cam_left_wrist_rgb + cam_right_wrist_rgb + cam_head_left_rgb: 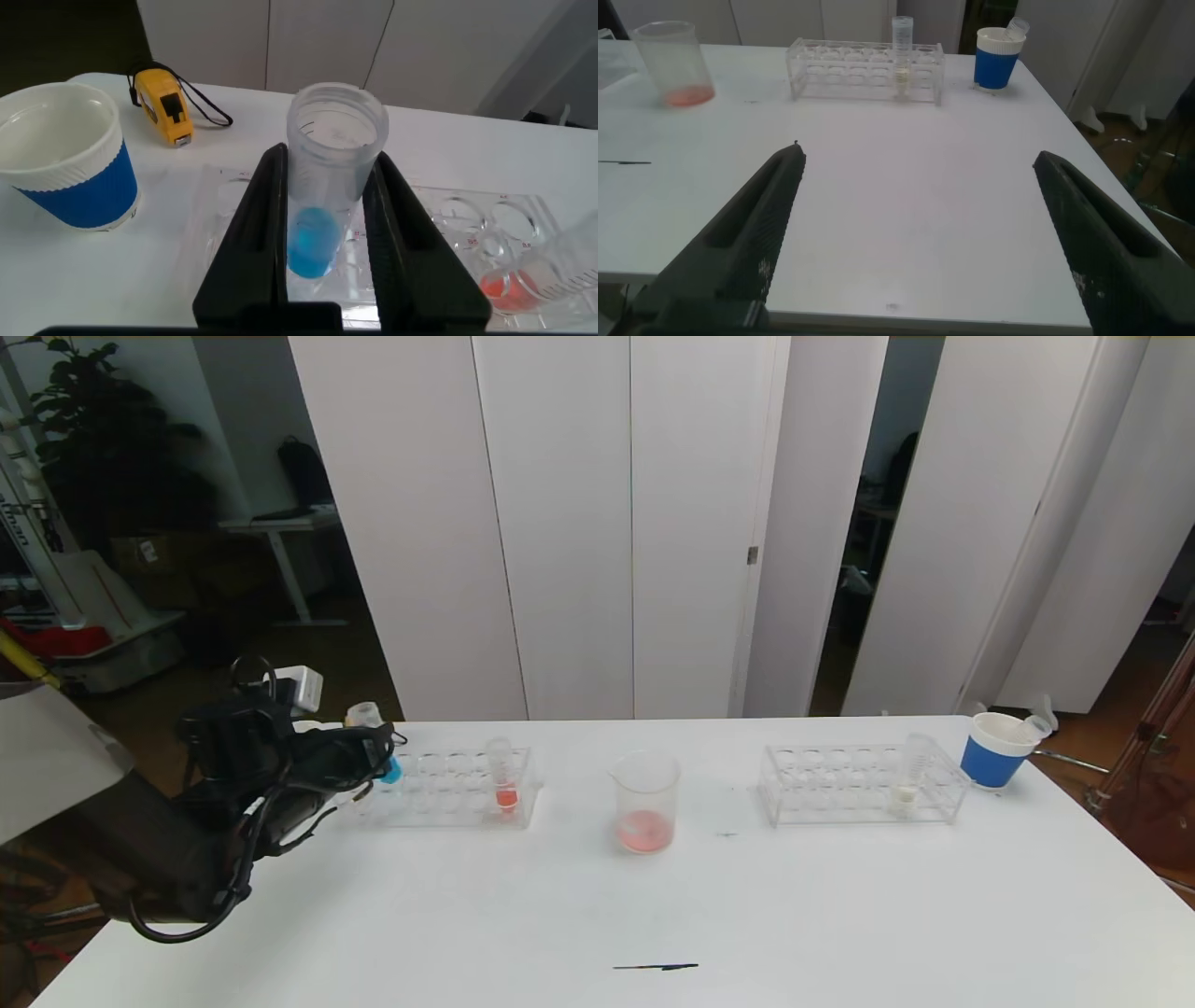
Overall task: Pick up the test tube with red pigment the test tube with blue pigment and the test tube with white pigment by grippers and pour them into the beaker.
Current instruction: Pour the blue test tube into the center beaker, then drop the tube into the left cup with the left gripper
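Blue pigment fills the bottom of the test tube with blue pigment [318, 224], held upright, mouth up, in the closed left pincer [322, 243] at the left end of the left rack [457, 791]. Judged step: lift-out; next, carry right to the beaker [644, 801] and tip it. Right pincer [915, 233] hangs open over the surface [597, 915].

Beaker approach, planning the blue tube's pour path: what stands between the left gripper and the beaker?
In the head view, the left rack with a red-pigment tube stands between the left gripper, shut on the blue-pigment tube, and the beaker.
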{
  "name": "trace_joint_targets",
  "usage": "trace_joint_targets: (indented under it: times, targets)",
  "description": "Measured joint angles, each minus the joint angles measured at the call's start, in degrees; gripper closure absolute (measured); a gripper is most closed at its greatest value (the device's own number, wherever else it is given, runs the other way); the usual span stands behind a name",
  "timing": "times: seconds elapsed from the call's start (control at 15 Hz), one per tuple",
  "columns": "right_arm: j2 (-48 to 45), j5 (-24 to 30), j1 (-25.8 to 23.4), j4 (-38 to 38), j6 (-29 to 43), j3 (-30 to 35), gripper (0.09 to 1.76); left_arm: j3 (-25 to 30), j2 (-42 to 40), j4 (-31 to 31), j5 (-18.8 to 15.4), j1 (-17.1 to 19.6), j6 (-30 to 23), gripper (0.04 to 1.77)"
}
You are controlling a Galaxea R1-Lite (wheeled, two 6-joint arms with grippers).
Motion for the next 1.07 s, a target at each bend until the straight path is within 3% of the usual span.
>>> trace_joint_targets:
  times: [0.4,0.87,1.07]
  targets:
    - [0.0,0.0,0.0,0.0,0.0,0.0,0.10,-0.4,-6.4,2.4,-2.1,0.1,1.2,1.24]
    - [0.0,0.0,0.0,0.0,0.0,0.0,0.10,-3.6,-16.2,15.2,-8.1,0.2,1.2,1.24]
    - [0.0,0.0,0.0,0.0,0.0,0.0,0.10,-5.7,-19.1,19.7,-12.3,-0.7,1.3,1.24]
